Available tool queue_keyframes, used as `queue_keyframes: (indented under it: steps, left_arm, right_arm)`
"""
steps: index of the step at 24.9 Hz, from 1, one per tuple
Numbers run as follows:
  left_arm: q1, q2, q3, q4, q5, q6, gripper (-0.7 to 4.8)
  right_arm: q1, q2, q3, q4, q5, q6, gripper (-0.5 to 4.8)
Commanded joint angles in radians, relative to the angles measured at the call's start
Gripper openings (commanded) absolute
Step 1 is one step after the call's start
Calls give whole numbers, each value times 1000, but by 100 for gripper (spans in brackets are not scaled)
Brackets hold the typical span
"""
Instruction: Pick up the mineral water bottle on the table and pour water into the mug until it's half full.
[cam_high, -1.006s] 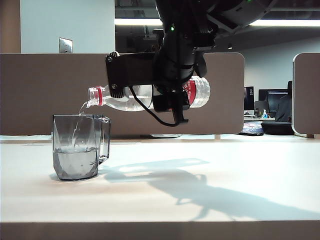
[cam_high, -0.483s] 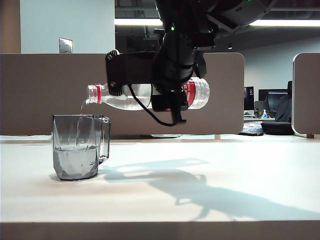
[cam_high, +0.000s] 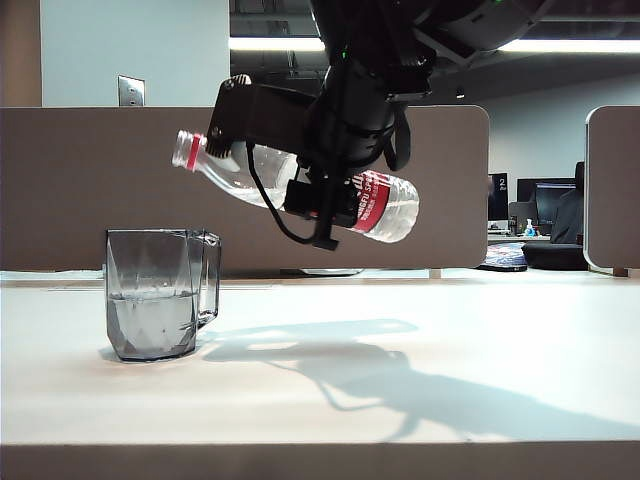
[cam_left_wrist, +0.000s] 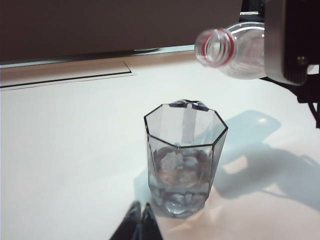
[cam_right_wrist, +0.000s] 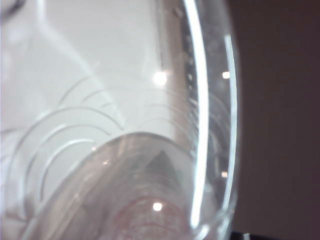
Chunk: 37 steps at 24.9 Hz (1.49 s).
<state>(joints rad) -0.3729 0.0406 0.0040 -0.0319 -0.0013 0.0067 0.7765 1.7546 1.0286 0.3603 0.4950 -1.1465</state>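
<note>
1. The mineral water bottle (cam_high: 300, 190) is clear ribbed plastic with a red-and-white label and a red neck ring, its mouth open with no cap on it. The mug (cam_high: 155, 295) is smoky grey faceted glass, eight-sided at the rim, with a side handle. It stands on the smooth white tabletop (cam_high: 450, 330).
2. The right gripper (cam_high: 325, 195) has its jaws clamped on the bottle's middle, up in the air to the right of the mug.
3. A second ago the bottle lay almost level with a thin stream falling from its mouth into the mug. Now its neck is tilted up to the left, the base is lower, and no stream shows.
4. The water (cam_high: 150, 325) fills the mug to roughly halfway.
5. The left wrist view alone looks down into the mug (cam_left_wrist: 185, 160) and into the bottle's round mouth (cam_left_wrist: 216, 47). It also shows the left gripper (cam_left_wrist: 140, 220) low near the mug's base, jaws together.
6. The right wrist view shows only blurred curved plastic ridges of the bottle (cam_right_wrist: 125, 125) close up.
</note>
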Motion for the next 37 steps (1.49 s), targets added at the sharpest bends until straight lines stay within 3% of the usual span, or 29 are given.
queue_keyframes:
  steps: [1, 3, 8, 11, 18, 24, 26, 37]
  left_arm:
    - [0, -21, 3, 10, 2, 0, -5]
    - [0, -39, 3, 12, 2, 0, -5]
    - [0, -39, 3, 10, 2, 0, -5]
    - [0, -39, 3, 10, 2, 0, -5]
    - [0, -39, 3, 10, 2, 0, -5]
    - [0, -39, 3, 10, 2, 0, -5]
    - [0, -39, 3, 10, 2, 0, -5]
    - [0, -39, 3, 10, 2, 0, -5]
  right_arm:
    - [3, -10, 10, 33, 1, 141, 250]
    - [3, -10, 10, 29, 1, 313, 248]
    - [2, -11, 10, 6, 1, 580, 223]
    - [1, -11, 9, 3, -3, 827, 220]
    - [0, -11, -8, 18, -58, 989, 220]
    - [-32, -11, -123, 211, -196, 1140, 220]
    - [-51, -11, -204, 351, -240, 1205, 220]
    - [-108, -10, -383, 649, -325, 1223, 220]
